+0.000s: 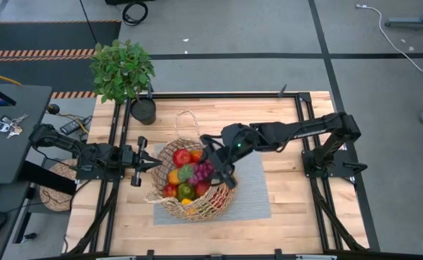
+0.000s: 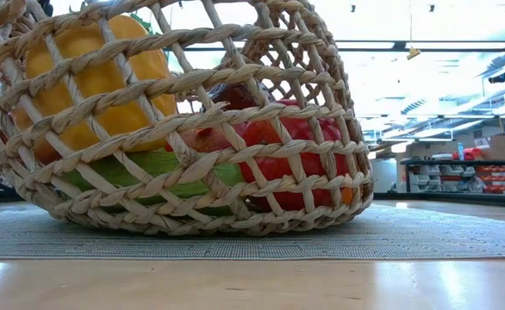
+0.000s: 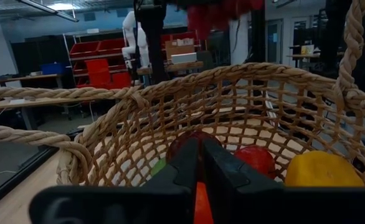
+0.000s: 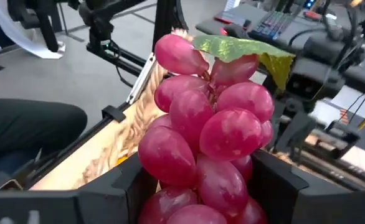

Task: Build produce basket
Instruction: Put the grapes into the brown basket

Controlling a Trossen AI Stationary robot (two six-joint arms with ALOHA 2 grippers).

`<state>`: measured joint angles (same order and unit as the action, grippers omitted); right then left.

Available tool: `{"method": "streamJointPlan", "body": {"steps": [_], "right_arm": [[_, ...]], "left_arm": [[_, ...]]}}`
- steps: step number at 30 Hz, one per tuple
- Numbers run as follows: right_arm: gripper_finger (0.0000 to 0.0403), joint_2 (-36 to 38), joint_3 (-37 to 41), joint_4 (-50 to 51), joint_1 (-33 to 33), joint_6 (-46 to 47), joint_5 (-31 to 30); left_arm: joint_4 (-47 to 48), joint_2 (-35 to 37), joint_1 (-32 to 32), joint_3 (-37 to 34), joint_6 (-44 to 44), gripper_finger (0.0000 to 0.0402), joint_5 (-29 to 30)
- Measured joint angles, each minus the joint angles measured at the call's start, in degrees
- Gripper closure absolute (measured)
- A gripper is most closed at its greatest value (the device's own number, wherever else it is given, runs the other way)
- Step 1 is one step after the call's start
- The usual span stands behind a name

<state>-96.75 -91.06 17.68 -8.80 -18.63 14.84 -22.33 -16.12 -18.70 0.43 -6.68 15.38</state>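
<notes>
My right jaws (image 1: 213,172) are clenched on the bunch of purple grapes (image 4: 204,140), gripping it at its lower part so the cluster stands up with its green leaf on top. In the high view this arm reaches across from the right side and holds the grapes over the middle of the basket (image 1: 169,208). That position, in my judgement, serves a straight lowering onto the pile, not a drop from the side.

My left jaws (image 1: 156,165) are shut with nothing between them, their tips set at the basket's left rim. The left wrist view looks past them into the basket's interior. I judge this arm is bracing the basket against sliding; whether the tips press the weave I cannot tell.

The basket rests on a grey mat (image 1: 258,191) on the tabletop (image 1: 305,217), toward the front. The low view shows it sitting level, its base flat on the mat. The produce (image 2: 106,77) already inside includes yellow, red, green and orange pieces, packed against the open weave.

Assessment: the filling is well advanced; the grapes go in as a top layer because they crush and roll less there. Risk: pieces may shift when the bunch lands.

A potted plant (image 1: 123,70) stands at the far left corner, clear of the work.
</notes>
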Motion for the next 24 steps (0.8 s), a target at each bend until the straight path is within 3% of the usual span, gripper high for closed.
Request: {"method": "streamJointPlan", "body": {"steps": [8,17,24], "right_arm": [[0.0189,0.1,-6.2,-3.8,-0.6,2.7,-0.1],[0.0189,0.1,-6.2,-12.8,0.7,9.7,5.5],[0.0189,-0.6,-6.2,-16.0,0.3,8.2,4.4]], "left_arm": [[0.0,0.0,0.0,0.0,0.0,0.0368,0.0],[0.0,0.0,0.0,0.0,0.0,0.0372,0.0],[0.0,0.0,0.0,0.0,0.0,0.0369,0.0]]}}
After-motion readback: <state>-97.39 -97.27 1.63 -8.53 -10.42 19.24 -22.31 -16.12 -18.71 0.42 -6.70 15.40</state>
